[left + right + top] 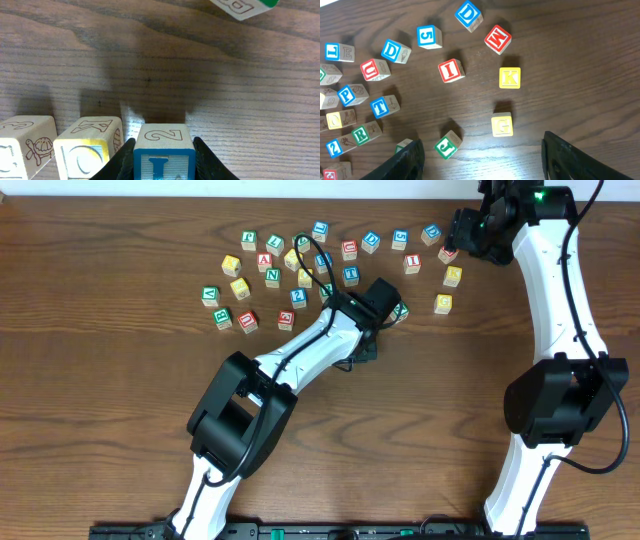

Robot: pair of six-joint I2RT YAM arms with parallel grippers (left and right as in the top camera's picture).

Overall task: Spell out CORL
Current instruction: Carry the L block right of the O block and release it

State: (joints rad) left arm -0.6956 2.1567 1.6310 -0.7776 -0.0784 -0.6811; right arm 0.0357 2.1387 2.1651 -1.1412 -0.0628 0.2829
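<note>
grainy wood table (100,330), left claw (163,161) clamping cubic l block (163,140), right claw (482,167) wide open, empty

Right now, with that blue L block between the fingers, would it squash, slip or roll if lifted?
The L block looks like wood with visible grain, so it should probably stay stiff and feel light. Its flat sides sit squarely between the fingers, so slipping seems unlikely. As a flat-faced cube, it should rest where set down rather than roll.
</note>
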